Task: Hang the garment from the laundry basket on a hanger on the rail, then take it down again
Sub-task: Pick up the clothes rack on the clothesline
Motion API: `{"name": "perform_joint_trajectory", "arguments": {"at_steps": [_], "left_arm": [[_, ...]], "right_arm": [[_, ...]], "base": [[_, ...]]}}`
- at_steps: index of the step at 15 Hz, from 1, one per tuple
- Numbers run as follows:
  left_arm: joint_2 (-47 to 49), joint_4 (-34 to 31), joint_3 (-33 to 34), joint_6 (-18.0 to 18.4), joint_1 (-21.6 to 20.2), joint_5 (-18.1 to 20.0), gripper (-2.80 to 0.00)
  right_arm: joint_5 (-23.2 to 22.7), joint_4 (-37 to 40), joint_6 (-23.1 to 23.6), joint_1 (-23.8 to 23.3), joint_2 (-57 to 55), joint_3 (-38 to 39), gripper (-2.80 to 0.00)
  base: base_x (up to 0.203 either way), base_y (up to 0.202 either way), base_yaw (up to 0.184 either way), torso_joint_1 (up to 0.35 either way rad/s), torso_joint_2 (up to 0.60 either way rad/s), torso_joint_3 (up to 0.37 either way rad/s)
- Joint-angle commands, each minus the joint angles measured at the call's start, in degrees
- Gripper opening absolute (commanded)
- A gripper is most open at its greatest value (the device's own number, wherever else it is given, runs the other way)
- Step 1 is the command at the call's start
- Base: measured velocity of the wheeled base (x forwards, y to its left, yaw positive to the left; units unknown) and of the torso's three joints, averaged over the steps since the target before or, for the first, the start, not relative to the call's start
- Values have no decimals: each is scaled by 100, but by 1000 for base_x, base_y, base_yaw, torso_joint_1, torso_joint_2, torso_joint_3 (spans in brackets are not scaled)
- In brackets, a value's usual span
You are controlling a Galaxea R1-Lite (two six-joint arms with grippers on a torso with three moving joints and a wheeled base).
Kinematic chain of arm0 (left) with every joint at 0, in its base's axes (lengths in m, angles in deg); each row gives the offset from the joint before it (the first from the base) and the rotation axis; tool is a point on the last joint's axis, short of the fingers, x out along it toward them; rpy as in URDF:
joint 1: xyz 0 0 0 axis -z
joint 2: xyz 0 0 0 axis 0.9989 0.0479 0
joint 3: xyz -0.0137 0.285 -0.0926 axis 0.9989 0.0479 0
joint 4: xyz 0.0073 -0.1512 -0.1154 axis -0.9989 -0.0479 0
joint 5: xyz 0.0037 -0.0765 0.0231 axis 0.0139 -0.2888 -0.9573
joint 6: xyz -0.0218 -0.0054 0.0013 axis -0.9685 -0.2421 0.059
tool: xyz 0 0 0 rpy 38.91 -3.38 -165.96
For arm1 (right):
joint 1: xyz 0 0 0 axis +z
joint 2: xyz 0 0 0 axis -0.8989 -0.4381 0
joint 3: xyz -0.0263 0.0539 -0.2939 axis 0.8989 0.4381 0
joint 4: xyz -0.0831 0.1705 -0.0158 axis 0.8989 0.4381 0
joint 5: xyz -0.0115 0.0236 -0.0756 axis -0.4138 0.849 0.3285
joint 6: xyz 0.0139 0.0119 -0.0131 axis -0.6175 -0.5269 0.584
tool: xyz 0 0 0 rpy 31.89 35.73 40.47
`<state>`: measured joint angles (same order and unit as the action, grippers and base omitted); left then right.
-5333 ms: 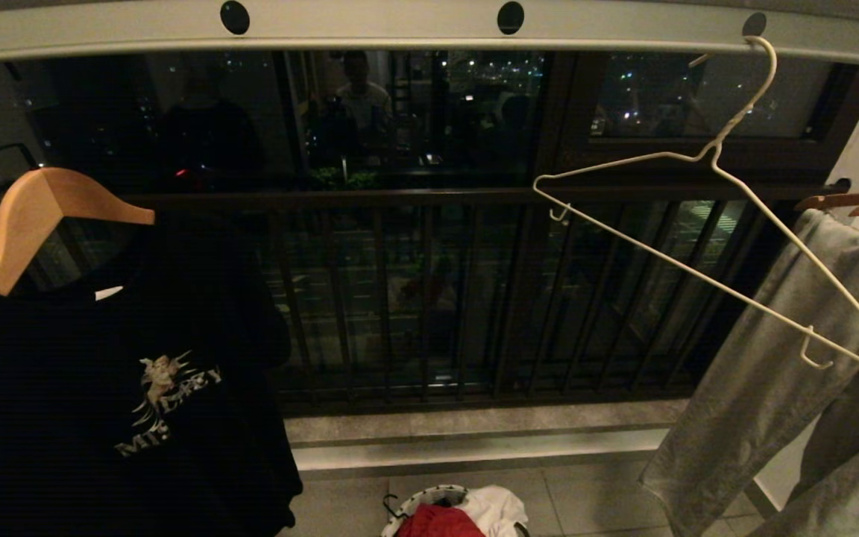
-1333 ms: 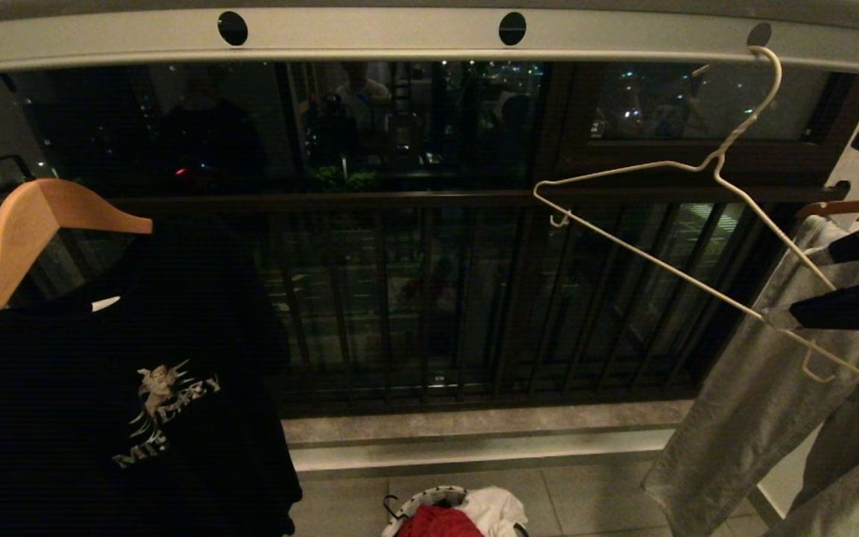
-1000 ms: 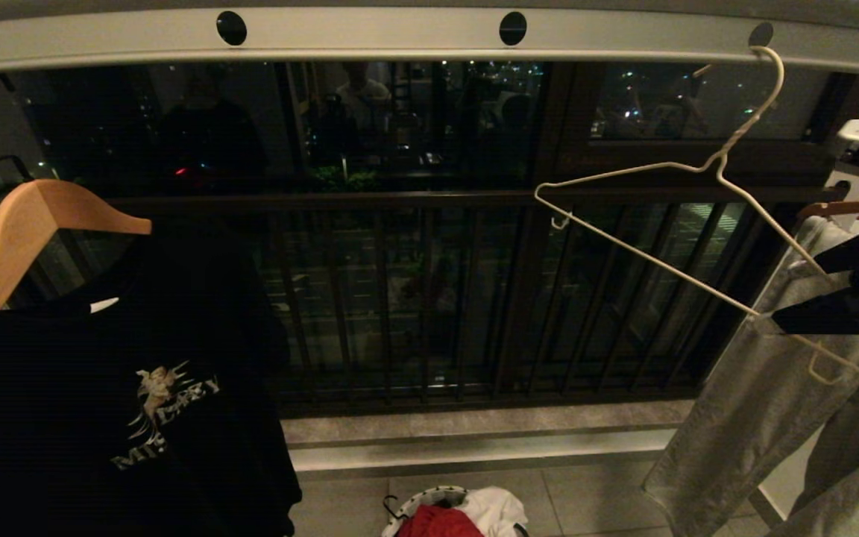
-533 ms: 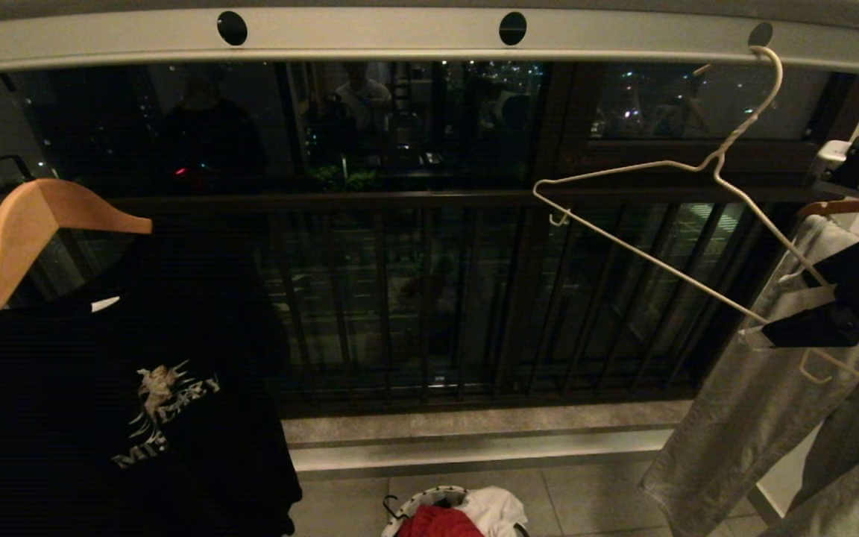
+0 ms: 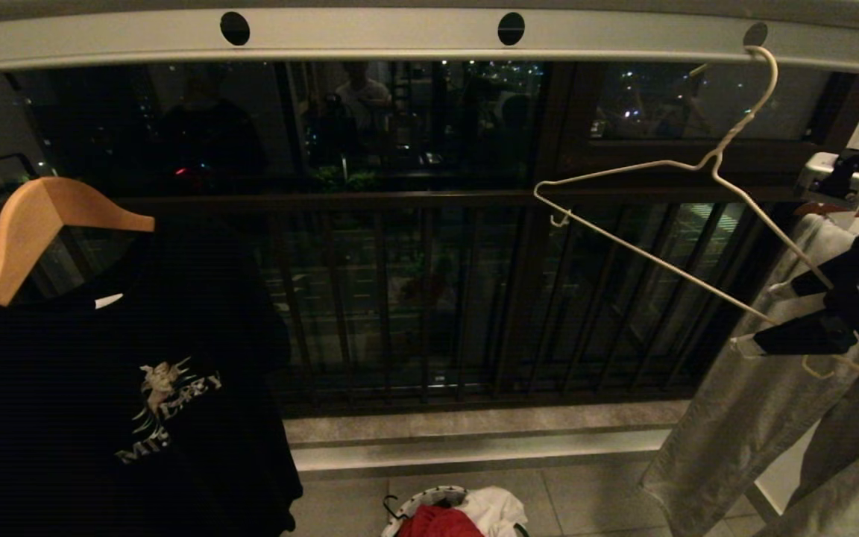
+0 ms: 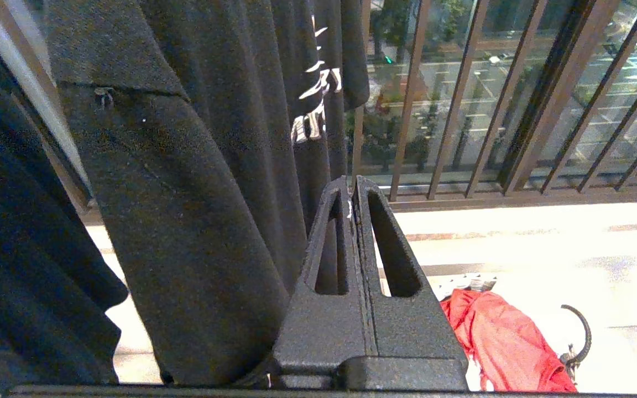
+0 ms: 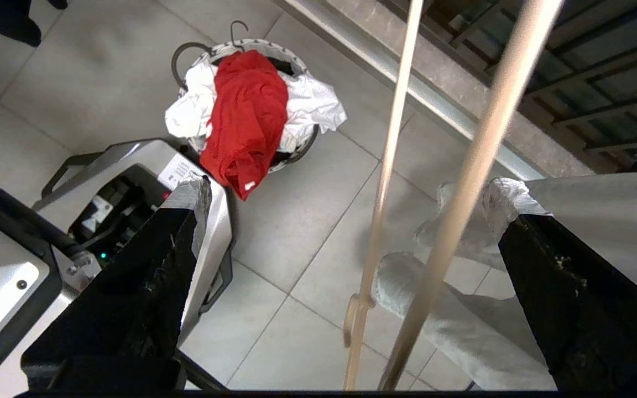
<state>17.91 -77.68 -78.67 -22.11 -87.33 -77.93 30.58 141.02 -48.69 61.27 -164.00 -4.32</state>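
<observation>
The right gripper [image 5: 776, 313] is reaching in from the right well below the rail, its fingers spread wide on either side of the hanger [image 5: 668, 216], with both of the hanger's wire bars running through the gap and neither finger clamping them. The hanger is hooking over the rail [image 5: 400, 33] near its right end and is hanging tilted, its far end dipping toward the grey trousers [image 5: 743, 418] draped beside it. The garment [image 7: 246, 116] is lying crumpled on top of a white shirt [image 7: 313, 105] in the basket [image 5: 429, 496] on the tiled floor below the rail. The left gripper [image 6: 351, 190] is sitting low with its fingers pressed together on nothing, just beside a black shirt [image 5: 101, 403] hanging on a wooden hanger [image 5: 34, 224] at the rail's left end.
</observation>
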Motion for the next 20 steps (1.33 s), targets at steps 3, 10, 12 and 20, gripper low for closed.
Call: {"name": "perform_joint_trajectory", "arguments": {"at_steps": [3, 10, 12, 20], "left_arm": [[-1, 1, 9, 2, -1, -3, -280], [-1, 1, 9, 2, -1, 5, -280], [7, 1, 9, 2, -1, -3, -280], [-1, 1, 9, 2, -1, 6, -280]], "right_arm": [[-13, 26, 29, 2, 1, 102, 0], [-13, -255, 73, -16, 9, 366, 0], [-13, -264, 73, -16, 10, 384, 0], [-13, -264, 152, -25, 19, 384, -280]], "base": [[0, 0, 0, 0, 0, 0], [0, 0, 0, 0, 0, 0], [0, 0, 0, 0, 0, 0], [0, 0, 0, 0, 0, 0]]}}
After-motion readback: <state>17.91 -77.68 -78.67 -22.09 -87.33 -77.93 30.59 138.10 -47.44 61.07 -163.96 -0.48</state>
